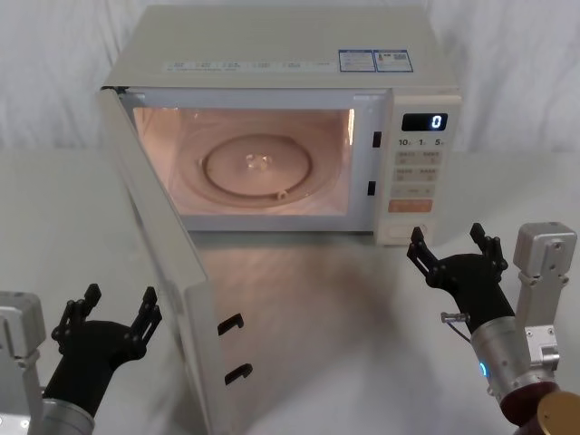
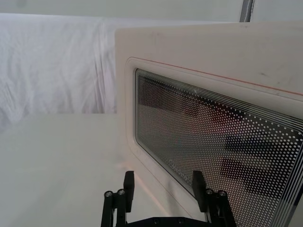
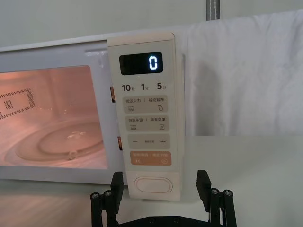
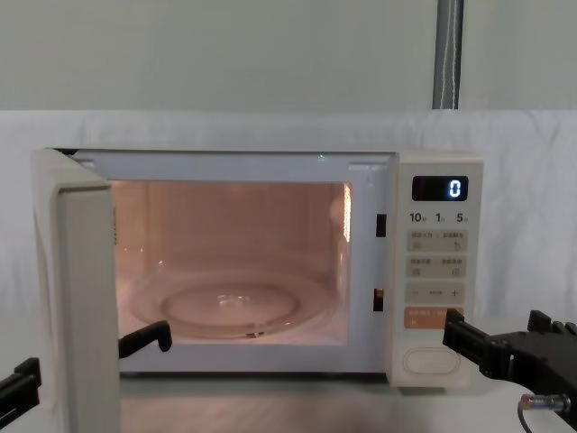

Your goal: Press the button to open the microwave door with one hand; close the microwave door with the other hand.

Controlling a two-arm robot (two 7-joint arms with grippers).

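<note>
We find the button at the foot of the control panel, on the right side of the microwave's front, just beneath the orange key and free of any contact. Above it the display reads 0. The microwave sits at the back of the table, and its interior is lit a warm pink, with the glass turntable lying flat on the cavity floor. The microwave door stands wide open, hinged on the left and swung out toward us, so that in the head view we look along its inner face with the two dark latch hooks near its free edge. From the left wrist view we see the door's outer side, its dotted dark window close in front of the camera. Our right gripper hovers just in front of the button, near it but not touching, with its black fingers spread apart and nothing between them. Our left gripper waits low on the left, on the outer side of the open door and clear of it, its fingers likewise spread and holding nothing.
</note>
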